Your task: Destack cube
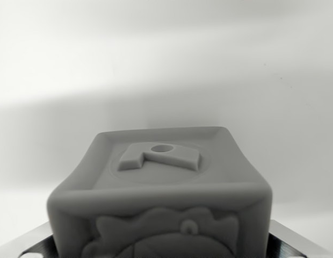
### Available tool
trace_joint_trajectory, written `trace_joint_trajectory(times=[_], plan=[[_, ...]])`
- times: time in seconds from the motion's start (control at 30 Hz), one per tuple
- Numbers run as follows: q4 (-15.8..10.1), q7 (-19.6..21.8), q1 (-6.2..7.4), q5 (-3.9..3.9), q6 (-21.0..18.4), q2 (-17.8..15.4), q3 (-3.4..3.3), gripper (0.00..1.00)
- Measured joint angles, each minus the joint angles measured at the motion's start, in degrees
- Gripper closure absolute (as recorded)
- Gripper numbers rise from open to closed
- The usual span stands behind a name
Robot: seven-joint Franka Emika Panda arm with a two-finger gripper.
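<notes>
The end effector point(166, 252) shows only as two dark metal pieces with pale edges at the bottom corners of the wrist view, one at the wrist view's left and one at the wrist view's right. Its fingertips are not visible, so whether it is clamped on the cube, merely straddling it, or spread wide cannot be told.

Between those two metal pieces, and very close to the camera, sits the grey cube point(161, 199). It fills the lower middle of the view and is cut off by the bottom edge. Its rounded corners and raised rims are clear. The top face, tilted away from the end effector, carries a recessed circular panel with a raised angular shape point(158, 157) that has a small round hole in it. The near face, facing the end effector, bears an embossed relief with a scalloped outline, only the upper part of which can be seen.

What the cube rests on is hidden below the frame, so whether another cube lies under it cannot be told.

Beyond the cube, farther from the end effector, spreads a plain pale surface point(166, 70), white and grey, crossed by soft broad bands of shadow and out of focus.
</notes>
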Motion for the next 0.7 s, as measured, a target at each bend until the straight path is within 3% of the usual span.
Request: trace_joint_trajectory(times=[0.57, 0.6, 0.7], plan=[[0.5, 0.0, 0.25, 0.0, 1.0, 1.4, -0.25, 1.0], [0.5, 0.0, 0.26, 0.0, 1.0, 1.4, -0.26, 0.0], [0.5, 0.0, 0.26, 0.0, 1.0, 1.4, -0.26, 0.0]])
